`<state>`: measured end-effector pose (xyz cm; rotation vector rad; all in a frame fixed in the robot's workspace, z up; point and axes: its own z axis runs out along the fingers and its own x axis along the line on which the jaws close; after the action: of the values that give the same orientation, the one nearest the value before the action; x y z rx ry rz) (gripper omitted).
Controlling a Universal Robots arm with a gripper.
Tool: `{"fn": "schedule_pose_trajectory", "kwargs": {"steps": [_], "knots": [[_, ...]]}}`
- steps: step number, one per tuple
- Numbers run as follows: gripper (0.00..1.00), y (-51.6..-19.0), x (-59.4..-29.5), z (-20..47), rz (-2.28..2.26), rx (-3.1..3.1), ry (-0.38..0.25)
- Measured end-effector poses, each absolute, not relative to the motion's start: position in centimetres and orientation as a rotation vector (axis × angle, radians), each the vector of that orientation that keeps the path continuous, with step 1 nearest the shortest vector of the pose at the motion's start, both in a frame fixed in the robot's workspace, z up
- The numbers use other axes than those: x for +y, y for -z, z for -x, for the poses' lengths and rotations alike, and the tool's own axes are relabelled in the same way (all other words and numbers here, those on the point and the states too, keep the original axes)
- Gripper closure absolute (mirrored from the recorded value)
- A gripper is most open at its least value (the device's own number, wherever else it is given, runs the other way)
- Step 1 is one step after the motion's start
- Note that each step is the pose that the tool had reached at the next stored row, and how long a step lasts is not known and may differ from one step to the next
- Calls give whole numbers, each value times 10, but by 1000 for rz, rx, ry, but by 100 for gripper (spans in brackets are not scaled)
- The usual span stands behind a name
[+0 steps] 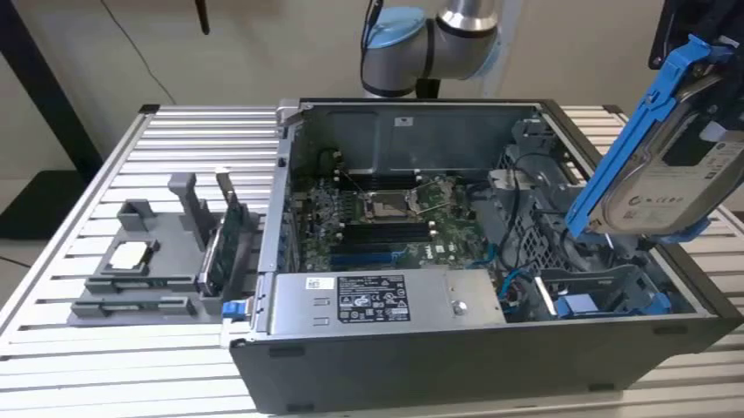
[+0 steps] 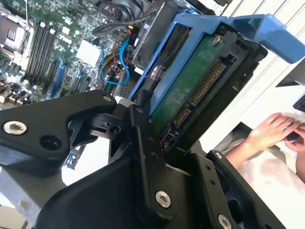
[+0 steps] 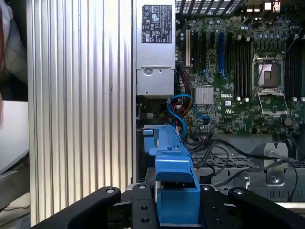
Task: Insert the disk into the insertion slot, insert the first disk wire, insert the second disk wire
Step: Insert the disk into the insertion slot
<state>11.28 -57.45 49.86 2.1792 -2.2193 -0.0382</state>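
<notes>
My gripper [image 1: 694, 30] is shut on the disk [image 1: 672, 187], a silver-grey drive with a white label in a blue carrier frame [image 1: 651, 113]. It hangs tilted in the air above the open computer case's corner at the exterior view's right. In the second wrist view the disk's green underside [image 2: 183, 90] sits between the black fingers [image 2: 143, 129]. In the first wrist view the blue carrier [image 3: 174, 176] rises from the gripper [image 3: 176, 207]. The insertion slot [image 1: 605, 292], a dark bay with blue tabs, lies below the disk inside the case. A blue cable [image 1: 508, 279] curls beside it.
The grey labelled power-supply box [image 1: 384, 300] fills the case's front. The motherboard [image 1: 395, 218] lies behind it. A grey holder with upright cards [image 1: 152, 261] stands on the slatted table [image 1: 174, 148] at the exterior view's left. A person's hand [image 2: 271, 131] is beyond the table edge.
</notes>
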Motion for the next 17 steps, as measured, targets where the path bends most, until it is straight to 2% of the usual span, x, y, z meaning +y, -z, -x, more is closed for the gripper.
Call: {"fn": "schedule_pose_trajectory", "kwargs": {"steps": [17], "knots": [[67,-485,-575,-113,-2182,-2222,32]]}}
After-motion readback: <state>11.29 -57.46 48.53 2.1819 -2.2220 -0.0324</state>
